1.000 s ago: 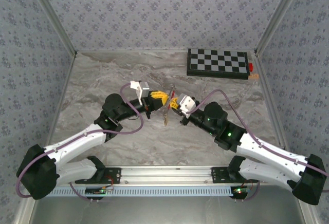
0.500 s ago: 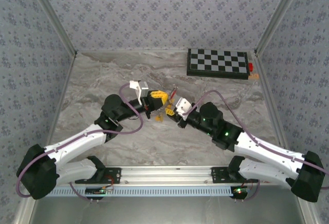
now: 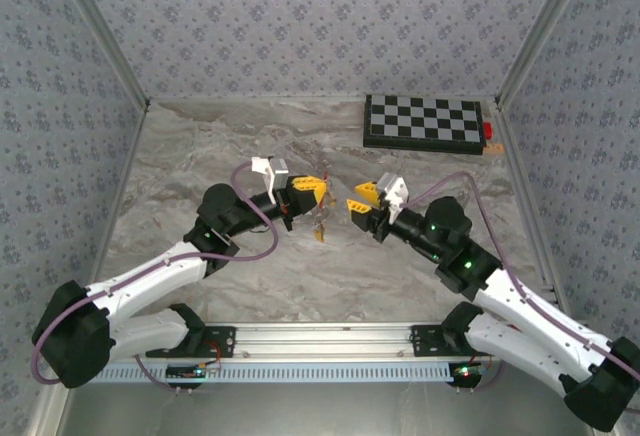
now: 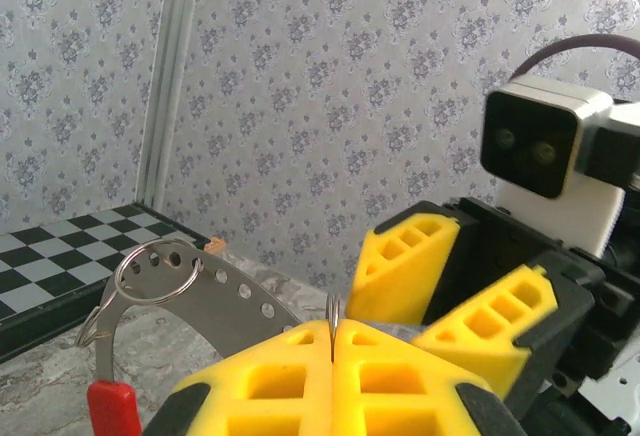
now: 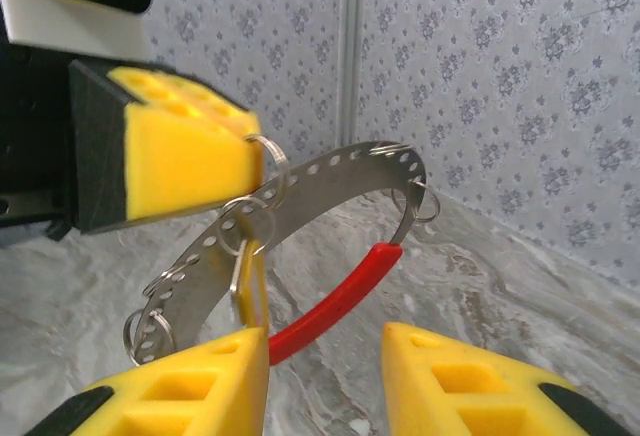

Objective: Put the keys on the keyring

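Note:
My left gripper (image 3: 312,188) is shut on a small split ring (image 4: 331,314) that belongs to the keyring, holding it above the table. The keyring is a perforated grey metal band (image 5: 300,196) with a red section (image 5: 335,301) and several small rings. A yellow-headed key (image 5: 250,276) (image 3: 320,228) hangs from one of those rings and also appears below the left gripper. My right gripper (image 5: 325,356) is open just right of the keyring (image 3: 362,196). Its left fingertip (image 5: 190,396) sits a little to the right of the hanging key.
A black-and-white chessboard (image 3: 424,121) lies at the back right, with a small red and orange piece (image 3: 488,136) at its right end. Patterned walls close in the marble table (image 3: 200,156) on three sides. The two grippers face each other closely mid-table.
The right gripper has opened and drawn back to the right, away from the keyring. The left gripper has kept its hold, and the key now hangs free below it.

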Tool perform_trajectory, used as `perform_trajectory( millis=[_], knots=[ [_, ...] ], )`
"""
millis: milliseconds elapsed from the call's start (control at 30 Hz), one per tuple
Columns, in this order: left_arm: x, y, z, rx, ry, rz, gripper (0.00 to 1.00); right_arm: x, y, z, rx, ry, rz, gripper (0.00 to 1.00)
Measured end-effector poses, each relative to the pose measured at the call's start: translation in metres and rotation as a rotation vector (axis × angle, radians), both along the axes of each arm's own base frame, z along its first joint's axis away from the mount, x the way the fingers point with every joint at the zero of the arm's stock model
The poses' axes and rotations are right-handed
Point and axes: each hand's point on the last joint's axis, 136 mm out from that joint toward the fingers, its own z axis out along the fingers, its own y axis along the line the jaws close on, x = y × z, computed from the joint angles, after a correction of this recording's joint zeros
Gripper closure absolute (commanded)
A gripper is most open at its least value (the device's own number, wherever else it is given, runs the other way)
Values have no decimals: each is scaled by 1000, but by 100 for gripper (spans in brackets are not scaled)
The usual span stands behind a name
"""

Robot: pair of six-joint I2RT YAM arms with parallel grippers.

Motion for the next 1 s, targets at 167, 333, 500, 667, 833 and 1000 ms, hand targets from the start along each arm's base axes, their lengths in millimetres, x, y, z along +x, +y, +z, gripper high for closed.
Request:
perform_trajectory(
  millis=[167, 333, 500, 667, 833, 1000],
  knots=[
    [0, 0, 0, 0, 0, 0, 100, 8, 3, 7, 113, 96, 69, 65],
    [0, 0, 0, 0, 0, 0, 100, 12, 14, 9, 195, 184, 162, 64],
    [0, 0, 0, 0, 0, 0, 100, 13, 23, 20, 259, 224, 241, 66],
    [0, 0, 0, 0, 0, 0, 100, 11, 31, 29, 291, 243, 305, 69],
    [0, 0, 0, 0, 0, 0, 100, 11, 36, 27, 296, 265, 336, 70],
    [0, 0, 0, 0, 0, 0, 100, 10, 38, 24, 295, 284, 351, 76]
  ],
)
